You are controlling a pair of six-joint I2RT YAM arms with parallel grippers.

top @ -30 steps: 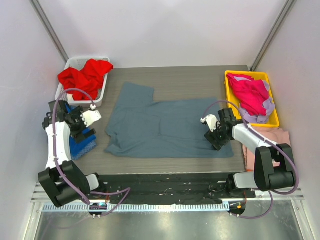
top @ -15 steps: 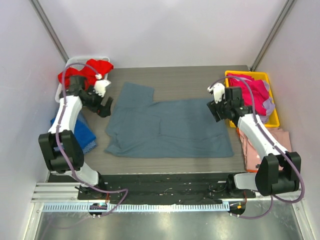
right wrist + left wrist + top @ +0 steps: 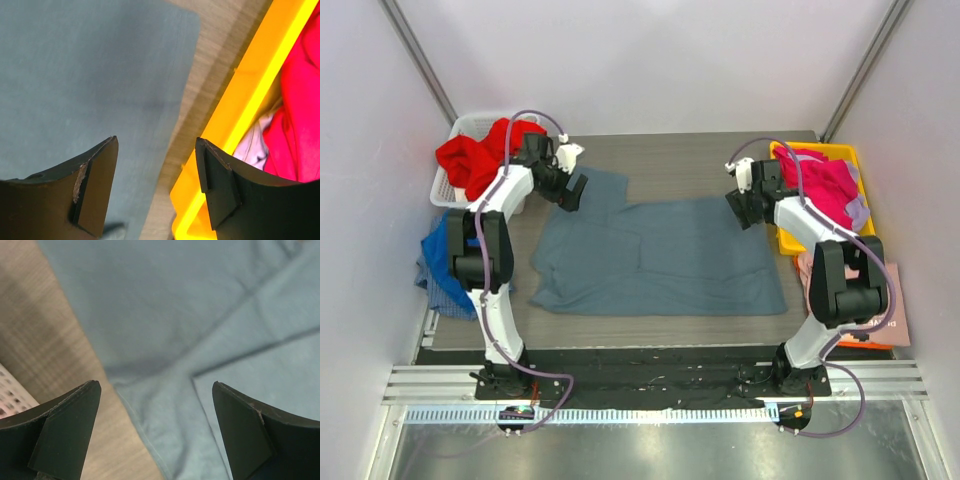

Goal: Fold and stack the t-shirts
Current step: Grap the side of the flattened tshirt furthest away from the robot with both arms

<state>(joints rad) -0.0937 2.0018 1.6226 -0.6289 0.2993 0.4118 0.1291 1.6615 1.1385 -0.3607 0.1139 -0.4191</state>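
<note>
The slate blue-grey t-shirt [image 3: 655, 255] lies flat mid-table; left gripper [image 3: 572, 195] and right gripper [image 3: 740, 212] hover at its far corners, jaws apart, empty. Both should pinch the edge squarely, avoiding the yellow bin [image 3: 830, 147]

Your blue-grey shirt [image 3: 660, 255] is soft, matt cloth on a grey wood-grain table [image 3: 690, 160], matt too. Your yellow bin [image 3: 240, 115] is smooth, glossy plastic; your white basket [image 3: 475, 122] is perforated plastic.

I saw big shirt [image 3: 655, 255] flat mid-way on table [image 3: 700, 160]. Basket [image 3: 472, 122] behind-left of it held crumpled shirt [image 3: 470, 158]; bin [image 3: 835, 148] to right held shirt heap [image 3: 825, 190]. Loose shirt [image 3: 440, 265] lay at left edge, last shirt [image 3: 892, 290] before bin.
</note>
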